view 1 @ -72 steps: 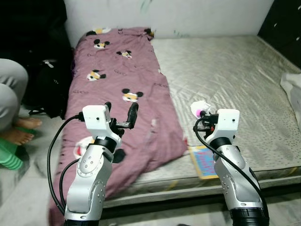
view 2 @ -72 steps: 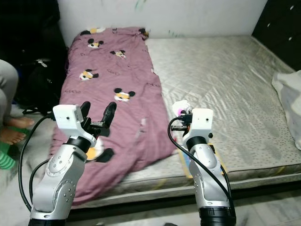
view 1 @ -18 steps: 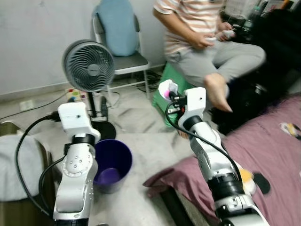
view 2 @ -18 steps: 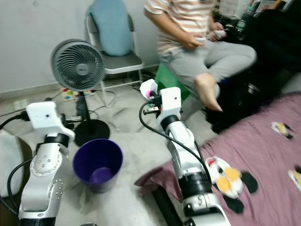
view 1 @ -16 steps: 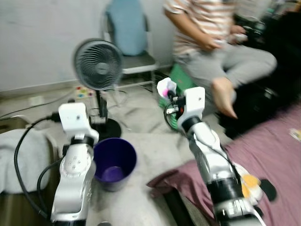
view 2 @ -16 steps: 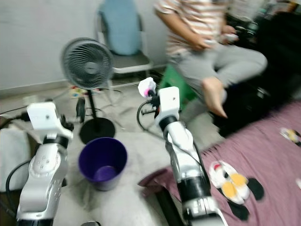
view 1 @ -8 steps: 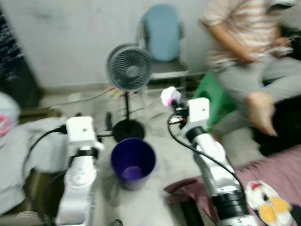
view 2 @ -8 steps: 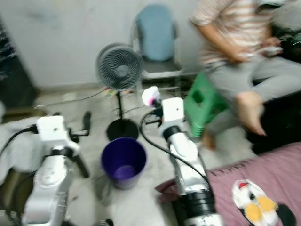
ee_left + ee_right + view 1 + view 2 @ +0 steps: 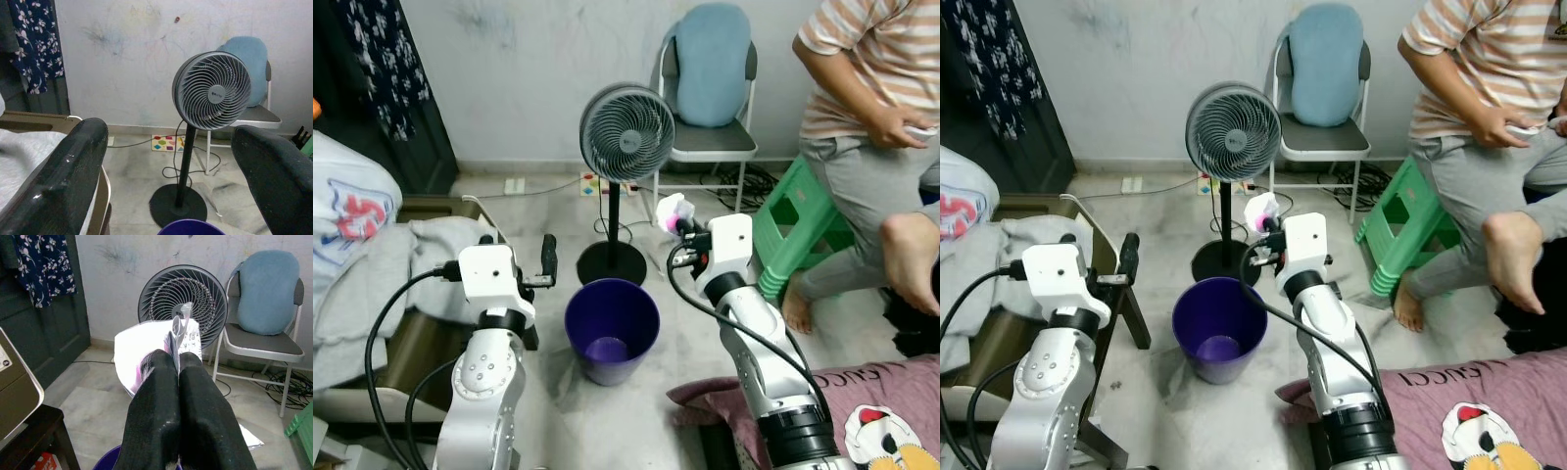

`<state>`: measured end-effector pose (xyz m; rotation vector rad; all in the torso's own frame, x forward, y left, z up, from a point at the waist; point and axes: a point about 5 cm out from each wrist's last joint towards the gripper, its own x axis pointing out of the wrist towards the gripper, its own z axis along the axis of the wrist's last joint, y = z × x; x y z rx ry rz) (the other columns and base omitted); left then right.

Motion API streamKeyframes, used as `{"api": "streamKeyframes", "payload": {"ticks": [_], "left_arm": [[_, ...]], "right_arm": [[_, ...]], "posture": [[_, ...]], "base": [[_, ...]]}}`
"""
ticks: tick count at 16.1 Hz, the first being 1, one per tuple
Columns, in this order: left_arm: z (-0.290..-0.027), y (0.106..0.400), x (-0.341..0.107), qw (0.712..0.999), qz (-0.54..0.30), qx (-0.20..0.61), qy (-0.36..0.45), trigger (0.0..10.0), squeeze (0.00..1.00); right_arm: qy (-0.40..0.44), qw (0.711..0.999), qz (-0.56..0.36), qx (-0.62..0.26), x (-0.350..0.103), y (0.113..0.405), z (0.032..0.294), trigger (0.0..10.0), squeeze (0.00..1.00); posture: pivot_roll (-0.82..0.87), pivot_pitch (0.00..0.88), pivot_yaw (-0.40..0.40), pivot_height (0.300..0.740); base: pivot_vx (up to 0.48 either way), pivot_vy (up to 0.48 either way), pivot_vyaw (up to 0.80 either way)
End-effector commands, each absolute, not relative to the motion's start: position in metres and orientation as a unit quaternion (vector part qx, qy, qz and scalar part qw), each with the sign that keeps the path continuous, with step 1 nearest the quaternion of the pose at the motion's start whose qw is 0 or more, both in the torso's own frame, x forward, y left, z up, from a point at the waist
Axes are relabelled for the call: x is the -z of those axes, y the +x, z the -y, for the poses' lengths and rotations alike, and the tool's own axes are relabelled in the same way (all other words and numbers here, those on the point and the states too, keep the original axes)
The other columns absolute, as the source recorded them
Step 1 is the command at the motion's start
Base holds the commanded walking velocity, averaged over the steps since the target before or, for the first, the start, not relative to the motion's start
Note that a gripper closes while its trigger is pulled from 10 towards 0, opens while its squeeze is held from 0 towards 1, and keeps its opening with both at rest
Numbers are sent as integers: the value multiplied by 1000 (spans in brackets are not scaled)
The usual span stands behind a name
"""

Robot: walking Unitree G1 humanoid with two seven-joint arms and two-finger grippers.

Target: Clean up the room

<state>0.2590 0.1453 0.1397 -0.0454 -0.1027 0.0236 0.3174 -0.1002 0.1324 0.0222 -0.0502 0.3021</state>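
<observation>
Right gripper [image 9: 1263, 217] clamped tight on a crumpled white-and-pink wrapper [image 9: 156, 350], held up at chest height, above and just beyond the far right rim of the purple bin [image 9: 1219, 328]. Bin stands on the bare floor between the two arms, in front of the pedestal fan [image 9: 1232, 127]; it looks empty.

Left gripper [image 9: 546, 259] raised beside the bin's left rim, fingers spread wide, holding nothing.

Step in hand, as I judge it: drop the wrapper into the bin. To do it well, bring the right gripper in and down until the wrapper hangs over the middle of the bin's mouth, not its rim, before the fingers part; the wrapper looks light and may drift or cling to a finger. Keep clear of the fan stand.

A person [image 9: 1489, 108] sits on the right, bare foot near a green stool [image 9: 1410, 230].

Hard to make out: what the wrapper actually is; the bin's near side in the wrist views, cut off at the frame edge.
</observation>
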Motion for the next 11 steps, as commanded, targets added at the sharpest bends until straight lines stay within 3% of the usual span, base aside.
{"api": "streamKeyframes", "payload": {"ticks": [1,3,6,11], "left_arm": [[-144,258,-143,998,57,-1,-30,10000,0],[-142,257,-145,997,59,7,-42,10000,0],[-141,256,-145,997,59,14,-46,10000,0],[-141,254,-146,997,57,14,-48,10000,0]], "right_arm": [[11,988,33,-147,-138,318,100,10000,0],[7,989,33,-146,-139,317,101,10000,0],[8,988,30,-153,-138,314,100,10000,0],[9,987,27,-156,-138,315,98,10000,0]], "posture": [[-9,68,-87,740],[-10,75,-90,740],[-5,85,-96,740],[6,88,-100,740]], "base": [[0,0,0],[0,0,0],[295,0,644],[352,0,0]]}}
